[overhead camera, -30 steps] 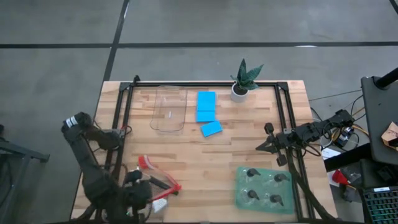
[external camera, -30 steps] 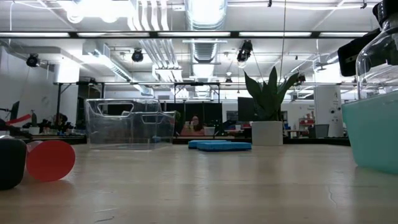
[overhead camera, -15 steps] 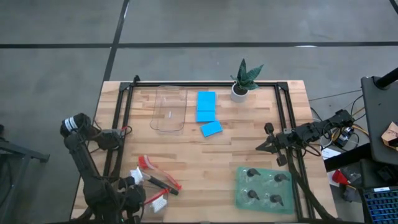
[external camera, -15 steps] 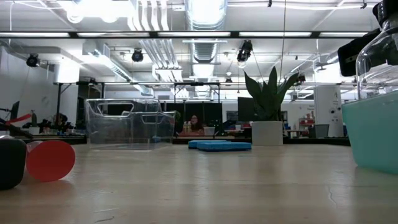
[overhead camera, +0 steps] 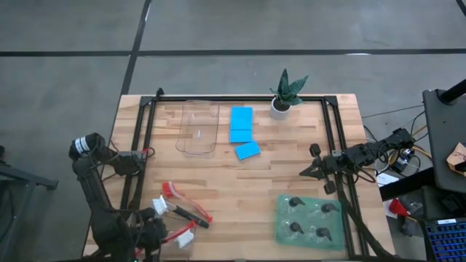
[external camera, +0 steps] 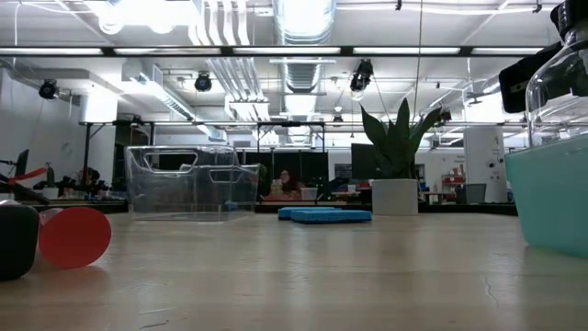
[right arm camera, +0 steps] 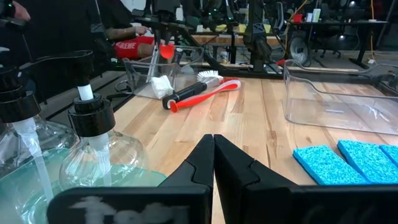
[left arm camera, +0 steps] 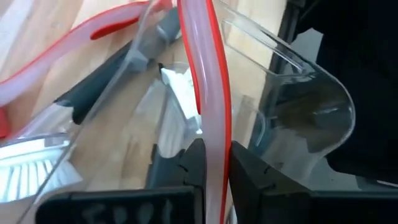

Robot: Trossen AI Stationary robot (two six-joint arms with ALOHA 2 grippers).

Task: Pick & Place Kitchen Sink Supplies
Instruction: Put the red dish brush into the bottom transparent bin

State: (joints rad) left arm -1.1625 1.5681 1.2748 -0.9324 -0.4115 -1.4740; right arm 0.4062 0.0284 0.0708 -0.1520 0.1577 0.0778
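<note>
My left gripper (overhead camera: 164,233) is at the table's near left corner, shut on a red-handled brush (left arm camera: 208,74) over a small clear tray (left arm camera: 311,93). A black-and-red brush (overhead camera: 191,214) and a red brush with red bristles (overhead camera: 170,191) lie beside it on the wood. Three blue sponges (overhead camera: 242,125) lie flat near the far edge. Several black-topped clear pieces (overhead camera: 306,218) stand in the green bin (overhead camera: 280,231). My right gripper (overhead camera: 307,172) is shut and hovers at the right side, touching nothing. My left gripper pinches the pale, red-edged handle (left arm camera: 217,134) of a brush between its two fingers (left arm camera: 194,163), which lie across it. The handle runs on past the fingers over the clear tray's wall. I cannot tell which end of the brush rests in the tray.
A larger clear tray (overhead camera: 198,127) lies left of the sponges and a potted plant (overhead camera: 284,98) stands at the far edge. Black frame rails (overhead camera: 142,145) run along the table's left and right sides. Bare wood (overhead camera: 255,185) lies between the brushes and the bin.
My left gripper has drawn back toward the table's left and near edges, and the red handle it holds has come along, now sticking out less far to the right. The black-and-red brush has stayed where it was. The right arm has kept still.
</note>
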